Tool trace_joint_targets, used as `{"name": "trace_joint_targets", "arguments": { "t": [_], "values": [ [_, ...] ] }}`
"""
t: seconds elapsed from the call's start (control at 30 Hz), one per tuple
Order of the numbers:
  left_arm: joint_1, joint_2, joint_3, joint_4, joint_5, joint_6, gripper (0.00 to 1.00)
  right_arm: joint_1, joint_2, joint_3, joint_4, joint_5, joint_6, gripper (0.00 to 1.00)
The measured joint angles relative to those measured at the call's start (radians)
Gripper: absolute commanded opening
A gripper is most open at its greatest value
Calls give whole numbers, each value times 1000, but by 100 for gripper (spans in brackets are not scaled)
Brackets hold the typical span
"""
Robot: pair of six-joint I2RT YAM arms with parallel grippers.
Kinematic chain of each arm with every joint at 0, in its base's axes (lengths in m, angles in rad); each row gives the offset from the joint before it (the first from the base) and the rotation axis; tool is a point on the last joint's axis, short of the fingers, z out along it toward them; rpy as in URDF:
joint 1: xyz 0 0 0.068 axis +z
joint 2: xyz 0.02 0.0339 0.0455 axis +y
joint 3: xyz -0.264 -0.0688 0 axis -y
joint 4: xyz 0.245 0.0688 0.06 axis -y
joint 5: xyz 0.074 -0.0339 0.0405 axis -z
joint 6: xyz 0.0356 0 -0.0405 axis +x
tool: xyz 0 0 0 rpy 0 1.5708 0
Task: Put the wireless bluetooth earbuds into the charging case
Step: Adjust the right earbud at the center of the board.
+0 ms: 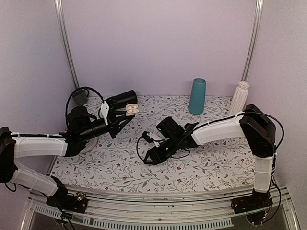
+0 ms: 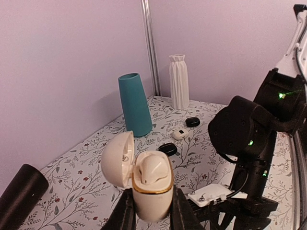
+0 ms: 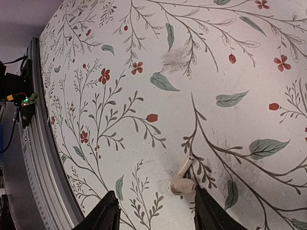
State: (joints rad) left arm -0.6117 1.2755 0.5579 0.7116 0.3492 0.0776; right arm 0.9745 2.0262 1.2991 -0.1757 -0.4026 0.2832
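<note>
My left gripper (image 2: 152, 212) is shut on the lower half of the charging case (image 2: 149, 184), a glossy white pebble with a gold rim, and holds it upright above the table. Its lid (image 2: 116, 159) is swung open to the left, and one white earbud (image 2: 152, 168) sits in a well. In the top view the case (image 1: 131, 109) is at the left arm's tip (image 1: 123, 115). A second earbud (image 3: 183, 181) lies loose on the floral table. My right gripper (image 3: 156, 213) hangs open over it, and the earbud is close against the right finger (image 3: 207, 211). The right gripper (image 1: 149, 155) points down at mid-table.
A teal cup (image 1: 197, 96) and a ribbed white vase (image 1: 239, 98) stand at the back right. Two small black pieces (image 2: 168, 149) (image 2: 193, 121) and a tiny white piece (image 2: 180, 134) lie near the cup. A black cylinder (image 2: 21, 191) lies at the left. The table's metal rail (image 3: 43, 158) runs nearby.
</note>
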Motion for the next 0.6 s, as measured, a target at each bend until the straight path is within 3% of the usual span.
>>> {"name": "trace_joint_targets", "arguments": {
  "t": [0.27, 0.6],
  "values": [
    [2, -7, 0, -18, 0, 0, 0, -7, 4, 36, -39, 32, -93, 44],
    [5, -27, -2, -31, -5, 1, 0, 13, 4, 48, -117, 159, -10, 41]
  ]
}}
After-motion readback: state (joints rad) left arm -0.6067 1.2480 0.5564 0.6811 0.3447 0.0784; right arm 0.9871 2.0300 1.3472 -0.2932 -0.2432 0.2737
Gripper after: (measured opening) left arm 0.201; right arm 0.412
